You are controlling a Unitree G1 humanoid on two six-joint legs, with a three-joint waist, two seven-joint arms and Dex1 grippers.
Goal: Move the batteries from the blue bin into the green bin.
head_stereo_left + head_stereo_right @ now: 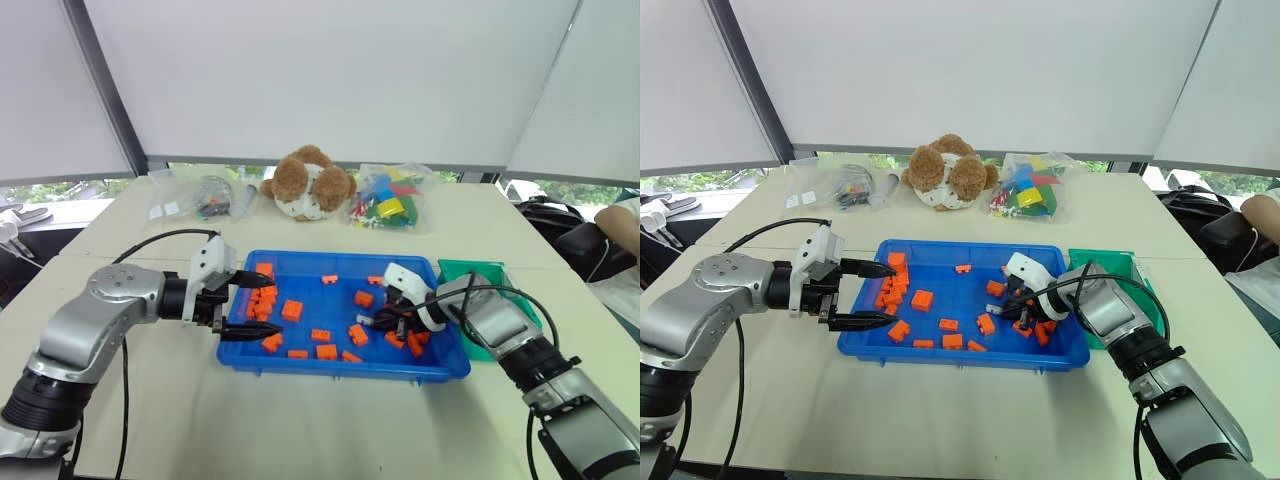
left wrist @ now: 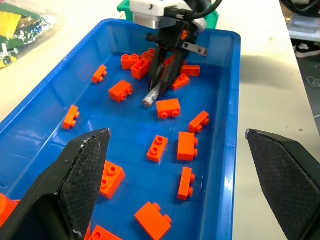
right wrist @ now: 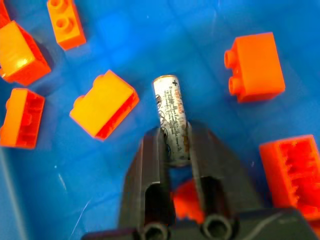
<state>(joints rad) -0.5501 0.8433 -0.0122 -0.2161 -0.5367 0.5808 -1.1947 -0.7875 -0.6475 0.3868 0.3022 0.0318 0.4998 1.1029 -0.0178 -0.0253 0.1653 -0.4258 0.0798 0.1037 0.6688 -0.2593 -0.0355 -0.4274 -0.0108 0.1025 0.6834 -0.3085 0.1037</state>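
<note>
- The right gripper [image 3: 175, 140] is closed on a battery [image 3: 171, 112], low in the blue bin [image 2: 227, 150].
- Lift straight, clear of orange blocks [image 3: 104, 110], towards the green bin [image 1: 478, 272].
- The left gripper [image 1: 245, 305] is open, idle.

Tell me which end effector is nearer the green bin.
Right. The right end effector grips a battery in the blue bin beside the green bin; the left end effector hovers open at the far end.

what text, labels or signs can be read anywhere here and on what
"+" : a plus sign near the free tip of the battery gripped by the right end effector.
Fine dark print along the battery's side: too blurred to read.
White cards in the clear bags at the table's far edge: too small to read.
Orange blocks, blue bin: no text.
</note>
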